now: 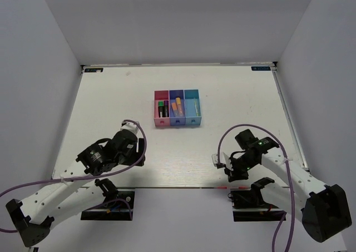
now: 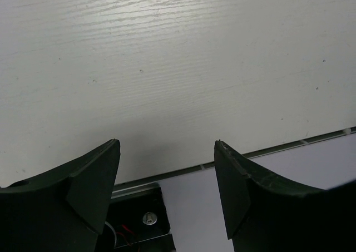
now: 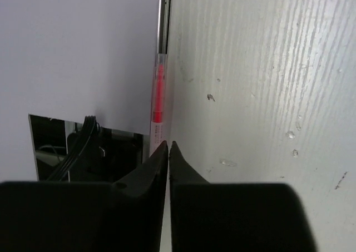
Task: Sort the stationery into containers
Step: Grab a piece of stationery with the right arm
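Right wrist: right gripper (image 3: pixel 168 147) jaws pressed together, holding nothing; pen (image 3: pixel 158 90) just ahead of its tips. Left gripper (image 2: pixel 167 144) spread wide, empty.

You've got a white table (image 1: pixel 222 90) with a faint wood grain and a thin metal edge strip (image 2: pixel 289 144) along the near side. Plain pale walls (image 1: pixel 33 68) box it in. There's a small blue sticker (image 1: pixel 260 68) at the far right corner and a few specks (image 3: pixel 211 97) on the surface.
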